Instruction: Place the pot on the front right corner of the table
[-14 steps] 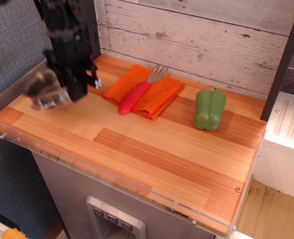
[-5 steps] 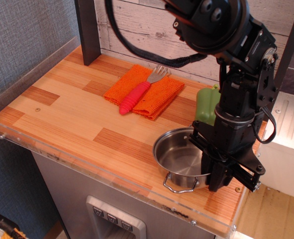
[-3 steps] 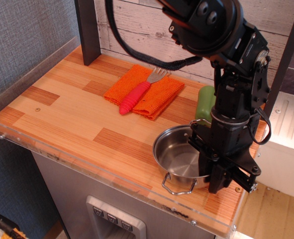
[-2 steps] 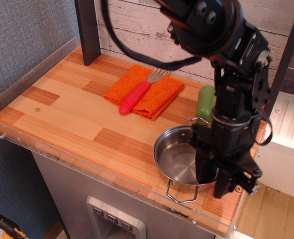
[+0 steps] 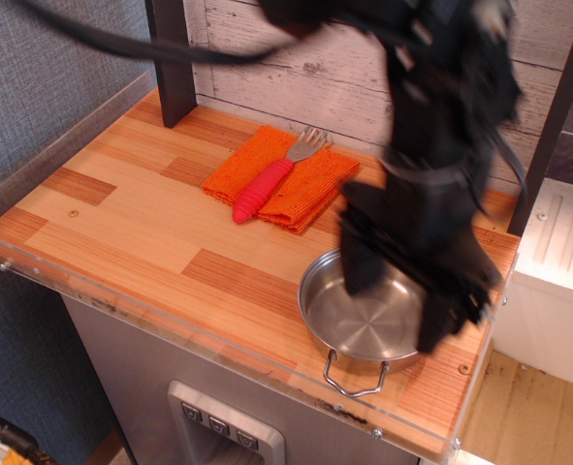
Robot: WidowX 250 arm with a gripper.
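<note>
Sitting at the near right corner of the table (image 5: pixel 150 228): the pot (image 5: pixel 362 323), shallow, round, shiny steel, one wire loop handle pointing toward the near edge. Hovering over its right side, motion-blurred: the gripper (image 5: pixel 417 276), open. No readable writing anywhere.

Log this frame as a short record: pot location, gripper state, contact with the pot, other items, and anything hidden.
pot: upright on the table, front right area, one wire handle toward the front edge
gripper: motion-blurred, above the pot's right side; open
contact: unclear because of the blur
other items: orange cloth near the back wall, red-handled fork lying on it
hidden: the arm blocks the back right part of the table
</note>
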